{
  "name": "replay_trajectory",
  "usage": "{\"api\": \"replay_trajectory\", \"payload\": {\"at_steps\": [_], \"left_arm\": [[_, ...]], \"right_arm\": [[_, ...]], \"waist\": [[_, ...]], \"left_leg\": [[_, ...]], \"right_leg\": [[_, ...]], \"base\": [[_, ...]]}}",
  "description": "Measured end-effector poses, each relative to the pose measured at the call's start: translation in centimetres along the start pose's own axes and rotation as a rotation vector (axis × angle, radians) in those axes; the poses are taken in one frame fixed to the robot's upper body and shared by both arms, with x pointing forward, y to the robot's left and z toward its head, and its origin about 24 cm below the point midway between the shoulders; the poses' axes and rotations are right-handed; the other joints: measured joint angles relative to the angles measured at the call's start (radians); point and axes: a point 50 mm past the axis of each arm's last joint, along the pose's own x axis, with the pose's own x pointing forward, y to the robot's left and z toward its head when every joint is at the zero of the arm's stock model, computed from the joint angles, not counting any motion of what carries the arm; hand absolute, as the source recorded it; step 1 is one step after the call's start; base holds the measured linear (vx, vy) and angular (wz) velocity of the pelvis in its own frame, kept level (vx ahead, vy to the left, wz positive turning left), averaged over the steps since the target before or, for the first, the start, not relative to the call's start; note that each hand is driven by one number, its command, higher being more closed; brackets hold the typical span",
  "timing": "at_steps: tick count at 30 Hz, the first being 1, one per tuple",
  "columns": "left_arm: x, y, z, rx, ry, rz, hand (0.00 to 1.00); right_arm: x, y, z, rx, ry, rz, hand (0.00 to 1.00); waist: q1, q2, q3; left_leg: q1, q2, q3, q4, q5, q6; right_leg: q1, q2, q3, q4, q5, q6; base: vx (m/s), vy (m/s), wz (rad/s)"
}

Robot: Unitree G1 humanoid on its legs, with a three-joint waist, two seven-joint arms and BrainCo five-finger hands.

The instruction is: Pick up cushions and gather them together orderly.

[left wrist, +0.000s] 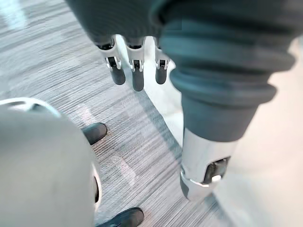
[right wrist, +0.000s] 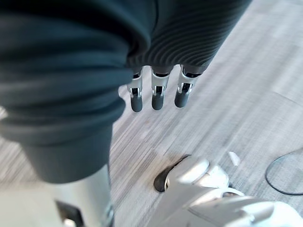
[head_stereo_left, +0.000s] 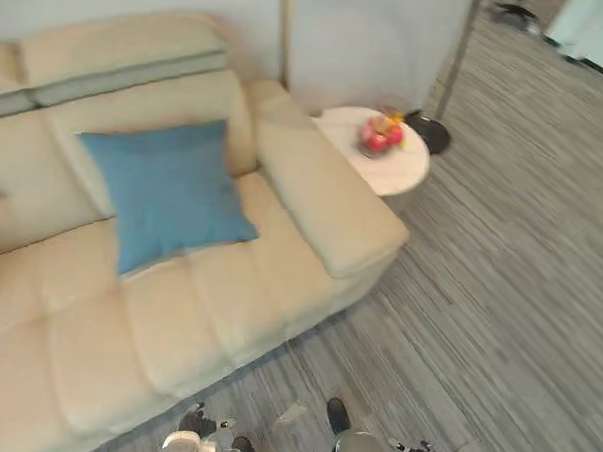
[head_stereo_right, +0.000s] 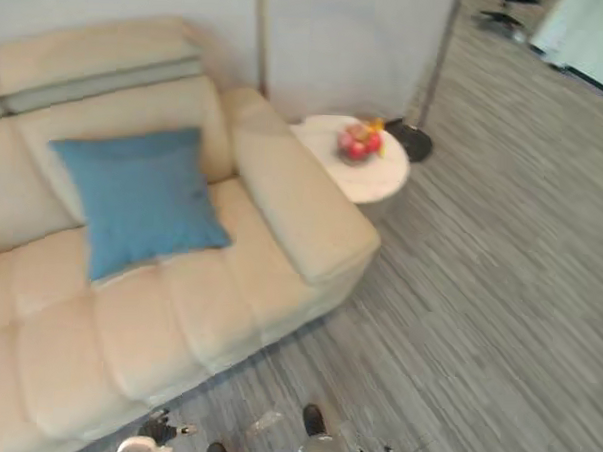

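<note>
The blue cushion leans against the backrest of the cream sofa, its lower edge on the seat. It is about square, so it has no real long axis. It sits slightly turned, with one lower corner pointing toward the armrest. It is the one cushion in view.

From the fingers, the cushion lies up, forward and to the left, well apart from both hands. The left hand hangs low with its fingers straight and pointing down at the grey carpet floor. They are relaxed and hold nothing. In the left wrist view the pale front of the sofa lies just beside these fingers, so I judge this hand the nearer one to the cushion.

The right hand hangs the same way over bare carpet, its fingers straight, slack and empty, on the side away from the sofa.

Any reach would probably need the left arm to lift and swing forward over the seat edge, with the fingers turned to meet the cushion's near lower edge.

Past the armrest, farther from the fingers than the cushion, is a round white table carrying a bowl of fruit.
</note>
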Motion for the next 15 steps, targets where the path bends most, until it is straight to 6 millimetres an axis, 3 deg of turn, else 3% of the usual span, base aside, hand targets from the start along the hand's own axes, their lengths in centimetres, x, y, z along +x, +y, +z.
{"api": "replay_trajectory", "payload": {"at_steps": [1, 2, 5, 8, 10, 11, 12, 13, 14, 15], "left_arm": [[0.1, 0.0, 0.5, -0.007, -0.017, 0.002, 0.0], [0.1, -0.2, 0.9, -0.014, -0.035, -0.001, 0.0], [0.0, -1.2, 1.1, -0.033, -0.041, -0.023, 0.0], [-0.2, -1.9, 0.3, -0.027, -0.008, -0.045, 0.0], [-0.3, -2.1, -0.3, -0.021, 0.013, -0.056, 0.0], [-0.3, -2.4, -0.1, -0.018, 0.006, -0.062, 0.0], [-0.2, -2.7, 0.2, -0.025, -0.003, -0.07, 0.0], [-0.3, -3.2, 0.3, -0.046, -0.005, -0.085, 0.0], [-0.3, -3.4, 0.3, -0.062, -0.003, -0.091, 0.0], [-0.4, -3.8, 0.2, -0.093, 0.001, -0.094, 0.0]], "right_arm": [[0.0, -0.2, 0.0, -0.023, -0.003, -0.003, 0.0], [0.1, -0.6, 0.4, -0.043, -0.014, -0.007, 0.0], [0.4, -1.6, 1.7, -0.057, -0.046, -0.026, 0.0], [0.6, -1.5, 2.8, -0.059, -0.075, -0.022, 0.0], [0.6, -1.4, 3.0, -0.059, -0.085, -0.015, 0.0], [0.6, -1.6, 2.8, -0.061, -0.077, -0.017, 0.0], [0.6, -1.8, 2.5, -0.065, -0.07, -0.019, 0.0], [0.5, -1.5, 2.5, -0.077, -0.072, -0.012, 0.0], [0.6, -1.5, 2.7, -0.076, -0.078, -0.013, 0.0], [0.6, -1.5, 3.0, -0.073, -0.086, -0.015, 0.0]], "waist": [[-0.001, 0.01, 0.002], [0.0, 0.031, 0.007], [0.007, 0.074, 0.002], [0.013, 0.103, -0.005], [0.013, 0.102, -0.004], [0.009, 0.095, -0.005], [0.006, 0.087, -0.004], [0.012, 0.074, 0.013], [0.013, 0.08, 0.017], [0.017, 0.086, 0.024]], "left_leg": [[0.013, 0.013, 0.017, 0.001, 0.0, 0.0], [0.034, 0.032, 0.052, -0.005, -0.001, -0.002], [0.072, 0.066, 0.138, -0.016, -0.018, -0.056], [0.101, 0.099, 0.206, -0.014, 0.009, -0.093], [0.135, 0.115, 0.25, 0.023, 0.035, -0.11], [0.123, 0.148, 0.246, 0.135, 0.035, -0.11], [0.079, 0.201, 0.228, 0.312, 0.042, -0.1], [0.002, 0.256, 0.126, 0.551, 0.037, -0.007], [-0.037, 0.255, 0.062, 0.634, -0.015, 0.028], [-0.103, 0.219, -0.065, 0.722, -0.093, 0.019]], "right_leg": [[0.0, 0.004, -0.08, 0.004, 0.007, -0.003], [0.003, 0.001, -0.181, 0.006, -0.036, -0.052], [0.002, -0.045, -0.438, 0.092, -0.103, -0.05], [-0.007, 0.028, -0.351, 0.063, -0.077, -0.054], [-0.013, 0.058, -0.287, 0.079, -0.092, -0.068], [-0.013, 0.064, -0.254, 0.097, -0.109, -0.073], [-0.004, 0.072, -0.208, 0.096, -0.115, -0.079], [0.017, 0.083, -0.142, 0.094, -0.123, -0.093], [0.025, 0.091, -0.11, 0.096, -0.128, -0.1], [0.043, 0.107, -0.046, 0.092, -0.142, -0.12]], "base": [[0.09, -0.186, -0.77], [0.07, -0.165, -0.59], [0.1, -0.086, -0.82], [0.14, -0.149, -1.07], [0.16, -0.175, -1.25], [0.17, -0.172, -1.03], [0.17, -0.137, -1.34], [0.19, -0.051, -1.29], [0.16, -0.002, -1.54], [0.16, 0.054, -1.38]]}}
